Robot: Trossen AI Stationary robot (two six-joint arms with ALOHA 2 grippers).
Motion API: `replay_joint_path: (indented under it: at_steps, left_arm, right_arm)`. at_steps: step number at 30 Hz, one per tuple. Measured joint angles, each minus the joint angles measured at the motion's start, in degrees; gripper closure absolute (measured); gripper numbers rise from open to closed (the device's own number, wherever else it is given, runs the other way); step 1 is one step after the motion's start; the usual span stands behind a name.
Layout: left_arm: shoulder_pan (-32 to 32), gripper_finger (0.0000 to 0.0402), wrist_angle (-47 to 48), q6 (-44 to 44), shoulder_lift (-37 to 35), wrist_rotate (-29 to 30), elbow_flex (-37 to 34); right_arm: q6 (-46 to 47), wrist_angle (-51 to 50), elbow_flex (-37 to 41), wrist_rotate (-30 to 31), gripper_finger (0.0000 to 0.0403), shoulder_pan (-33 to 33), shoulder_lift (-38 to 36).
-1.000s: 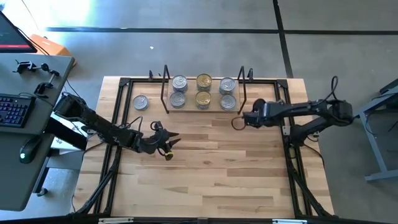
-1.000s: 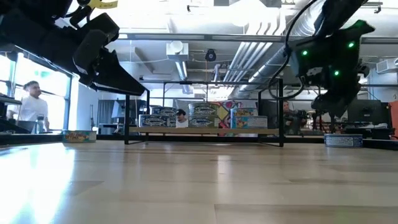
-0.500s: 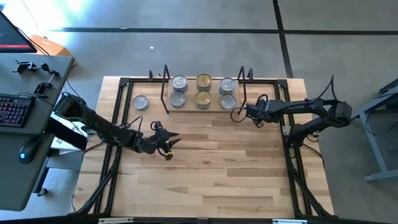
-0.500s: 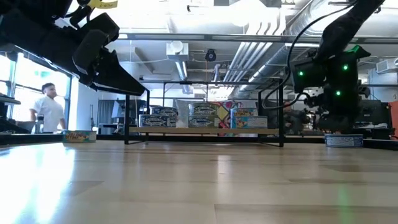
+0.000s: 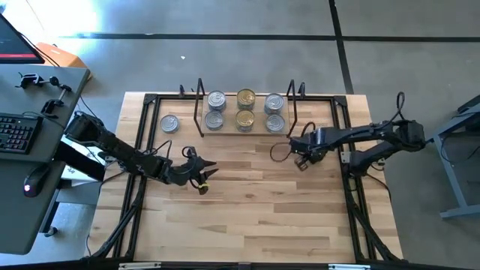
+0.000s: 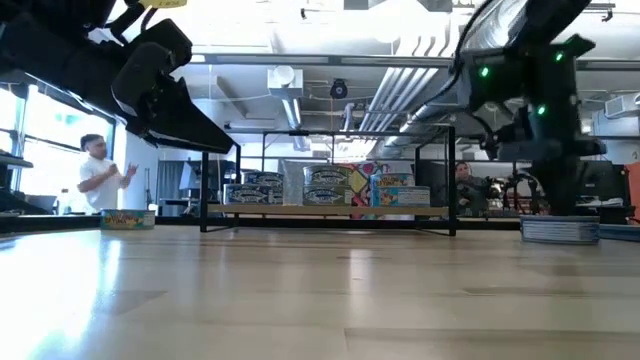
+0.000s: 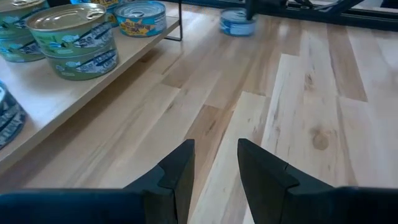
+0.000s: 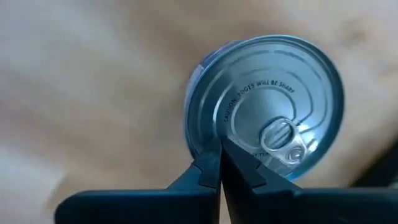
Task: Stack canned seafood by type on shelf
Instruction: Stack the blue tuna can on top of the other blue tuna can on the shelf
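Note:
The shelf [image 5: 230, 126] stands at the table's far middle and carries stacked tins of canned seafood: silver-lidded ones [image 5: 216, 100] at its left end, gold-lidded ones [image 5: 246, 98] in the middle and silver-lidded ones [image 5: 274, 102] at its right end. My right gripper [image 5: 301, 159] is shut and points down near the shelf's right end. It stands over a silver-lidded tin [image 8: 273, 87] that rests flat on the table [image 6: 560, 231]. My left gripper [image 5: 204, 174] hovers open at mid-left, with nothing between its fingers [image 7: 216, 155]. My right gripper comes from above with its shut fingertips [image 8: 214, 163] over the tin's lid, beside the pull ring [image 8: 283, 138]. I cannot tell whether they touch the lid. The tin sits flat on the table.
A lone silver-lidded tin [image 5: 169, 124] lies on the table left of the shelf. Black frame rails [image 5: 142, 142] run along the table's left and right sides. A desk with a keyboard [image 5: 15, 131] stands to the left. A person [image 6: 100, 180] moves in the room behind.
My right gripper has drawn away from the shelf's right end toward the table's near edge. It has tipped from slanting to pointing straight down over the tin. My left arm has kept still.

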State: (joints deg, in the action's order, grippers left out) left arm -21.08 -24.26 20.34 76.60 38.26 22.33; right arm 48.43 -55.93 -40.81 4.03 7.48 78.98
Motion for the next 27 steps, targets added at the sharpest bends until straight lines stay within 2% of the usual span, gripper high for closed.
replay_joint_path:
  at_steps: [3, 6, 11, 17, 23, 25, 27]
  left_arm:
    - [-0.05, 0.0289, -0.06, 0.01, 0.0, -0.75, 0.02]
    - [-0.11, 0.0289, -0.08, 0.0, 0.0, -0.81, 0.02]
    - [-0.11, 0.0289, -0.12, -0.08, 0.0, -0.82, 0.02]
    - [-0.11, 0.0289, -3.13, -2.85, 0.02, -0.86, 0.05]
    - [-0.11, 0.0289, -6.97, -5.41, 0.02, -3.17, 0.07]
    - [-0.11, 0.0289, -7.51, -5.51, 0.02, -4.27, 0.09]
    - [-0.14, 0.0289, -8.11, -5.48, 0.02, -4.99, 0.09]
  right_arm:
    - [3.64, 2.26, -0.15, -5.0, 0.0403, -5.3, -0.01]
    - [6.2, 9.43, -0.09, -7.68, 0.0403, -11.02, 0.01]
    - [6.75, 27.39, 0.16, -6.76, 0.0403, -17.62, 1.95]
    - [0.47, 54.65, -0.02, -2.77, 0.0403, -17.78, 13.22]
    - [-6.82, 92.01, -0.25, 0.61, 0.0403, -16.15, 28.65]
    - [-10.83, 100.78, -1.66, 1.58, 0.0403, -16.11, 31.84]
    - [-14.26, 105.21, -3.58, 1.83, 0.0403, -16.04, 32.43]
